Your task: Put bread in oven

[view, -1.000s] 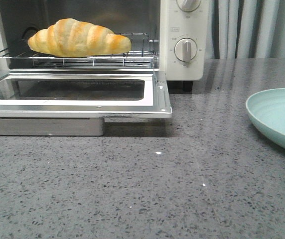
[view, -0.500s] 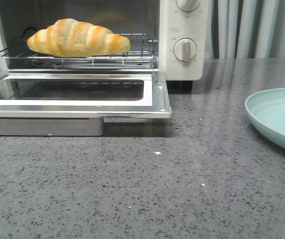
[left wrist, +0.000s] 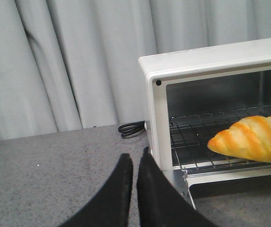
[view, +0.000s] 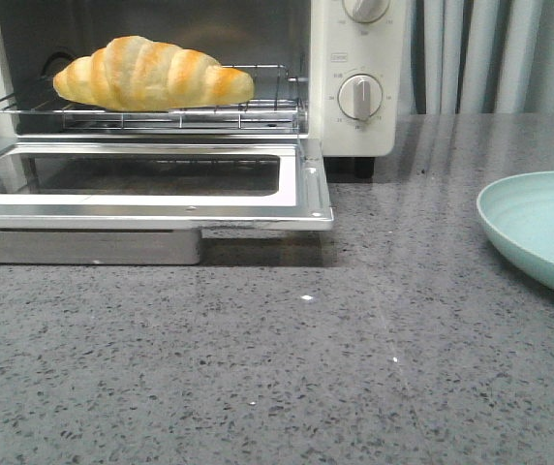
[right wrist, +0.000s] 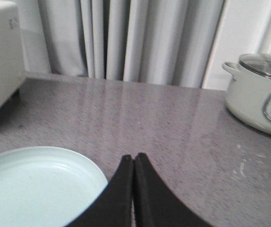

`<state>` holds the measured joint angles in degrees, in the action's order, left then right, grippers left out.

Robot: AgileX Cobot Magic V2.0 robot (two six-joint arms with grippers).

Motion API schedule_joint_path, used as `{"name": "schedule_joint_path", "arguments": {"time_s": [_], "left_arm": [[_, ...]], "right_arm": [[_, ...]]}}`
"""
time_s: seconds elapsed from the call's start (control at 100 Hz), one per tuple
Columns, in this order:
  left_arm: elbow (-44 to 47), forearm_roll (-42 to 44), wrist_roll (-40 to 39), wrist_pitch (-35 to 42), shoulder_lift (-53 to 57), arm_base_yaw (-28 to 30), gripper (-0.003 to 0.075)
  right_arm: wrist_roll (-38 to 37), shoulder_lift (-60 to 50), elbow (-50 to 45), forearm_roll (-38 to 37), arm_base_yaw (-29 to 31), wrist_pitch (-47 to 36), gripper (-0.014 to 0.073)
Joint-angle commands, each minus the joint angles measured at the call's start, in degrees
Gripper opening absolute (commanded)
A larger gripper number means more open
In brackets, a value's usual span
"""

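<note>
The bread, a golden croissant roll, lies on the wire rack inside the cream-white oven. The oven's glass door hangs open and flat in front. The bread also shows in the left wrist view inside the oven. My left gripper is shut and empty, beside the oven's outer front corner, apart from the bread. My right gripper is shut and empty, just past the plate's rim. Neither gripper shows in the front view.
A pale mint-green plate sits empty at the right, also in the right wrist view. A white lidded pot stands further right. A black cable lies behind the oven's side. Curtains hang behind the counter.
</note>
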<state>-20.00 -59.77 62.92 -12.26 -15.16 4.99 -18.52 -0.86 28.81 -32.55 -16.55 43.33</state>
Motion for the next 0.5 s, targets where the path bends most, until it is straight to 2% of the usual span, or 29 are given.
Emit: {"name": "schedule_joint_path", "arguments": {"time_s": [0.0,0.29,0.49], "left_arm": [[0.4,-5.76,-0.15,4.32,1.11,-0.82,-0.002],[6.23,-11.7,-0.15,4.74,7.11,-0.91,-0.002],[6.55,-13.54,-0.15,3.55,7.45,-0.91,-0.002]], "right_arm": [[-0.16,-0.95,0.07,1.31,1.46,-9.68,-0.0051],[-0.16,-0.95,-5.77,6.81,1.95,-23.95,-0.0051],[-0.16,-0.95,-9.52,8.76,1.95,-25.05,-0.0051]]}}
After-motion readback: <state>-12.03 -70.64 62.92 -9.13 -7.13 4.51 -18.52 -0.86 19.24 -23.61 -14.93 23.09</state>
